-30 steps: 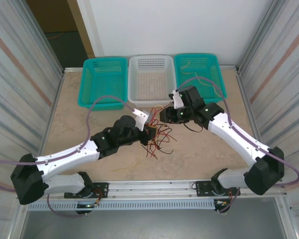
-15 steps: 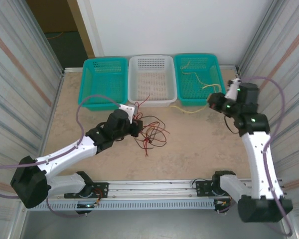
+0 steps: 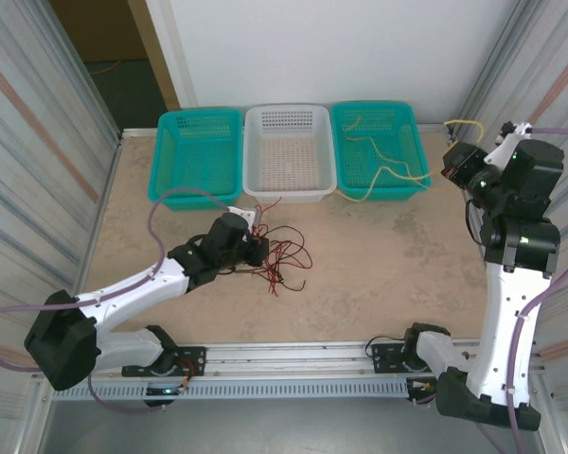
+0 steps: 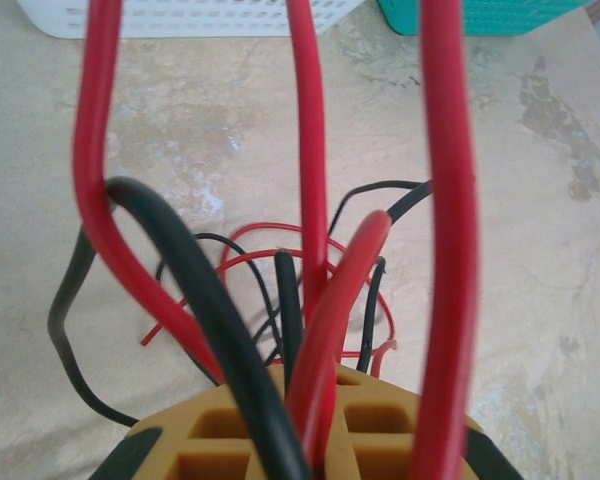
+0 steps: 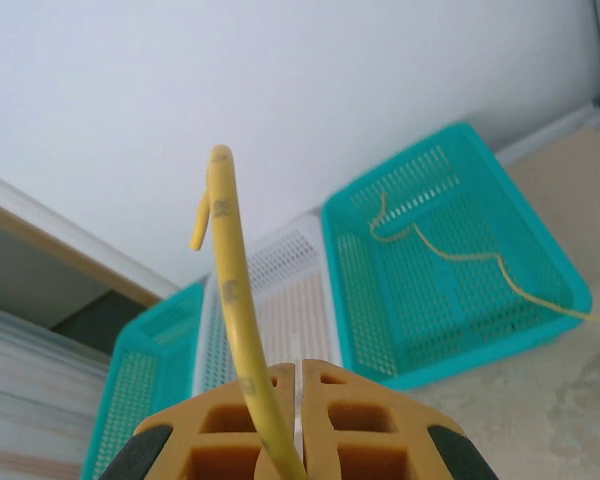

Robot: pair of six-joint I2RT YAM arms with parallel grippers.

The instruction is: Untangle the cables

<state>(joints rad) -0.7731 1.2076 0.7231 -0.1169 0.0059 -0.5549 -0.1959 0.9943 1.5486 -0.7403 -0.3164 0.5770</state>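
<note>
Pinched shut in the left gripper (image 3: 258,248): a bunch of red and black cables (image 3: 282,257), spilling in a loose snarl onto the desk (image 3: 388,270). Pinched in the right gripper (image 3: 454,159), high beside the right teal basket (image 3: 374,107): one pale yellow cable (image 5: 230,290). Probably light, limp, slightly springy, prone to snagging at crossings. Best taken near a free end and drawn out gently.

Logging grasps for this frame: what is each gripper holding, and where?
Right gripper pinches a yellow cable near one end. Left gripper clamps bunched red and black cables; spot along them unclear.
</note>
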